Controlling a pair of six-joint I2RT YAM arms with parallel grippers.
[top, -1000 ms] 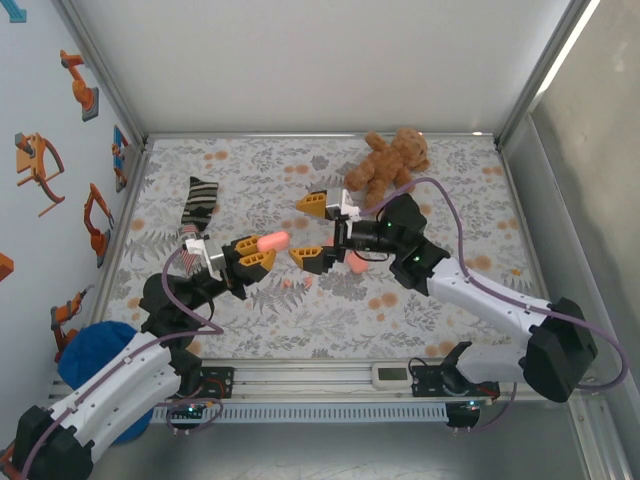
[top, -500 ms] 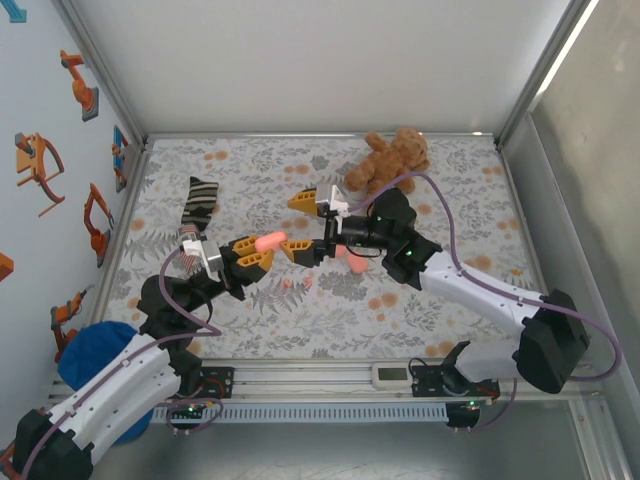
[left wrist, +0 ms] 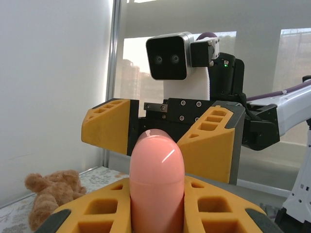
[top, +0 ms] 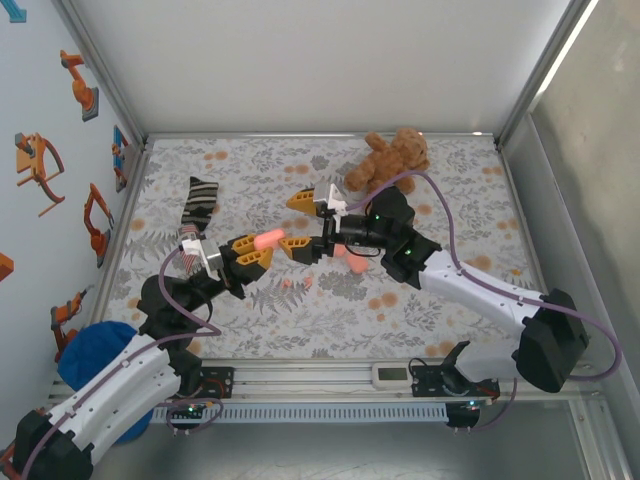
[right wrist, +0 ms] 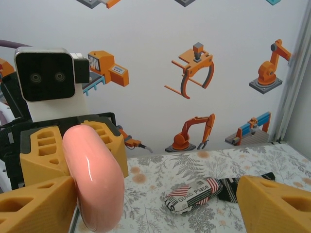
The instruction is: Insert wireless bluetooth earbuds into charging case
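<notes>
floral cloth [top: 250, 170] beneath pink case [top: 269, 239]

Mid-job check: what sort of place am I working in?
Probably a lab test cell, not a home: an aluminium frame holds white panels, one dotted with robot-arm stickers, and a teddy bear and striped sock lie on the floral cloth as props.

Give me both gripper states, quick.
Left gripper: closed, holding the pink charging case.
Right gripper: open, holding nothing, facing the case.
</notes>
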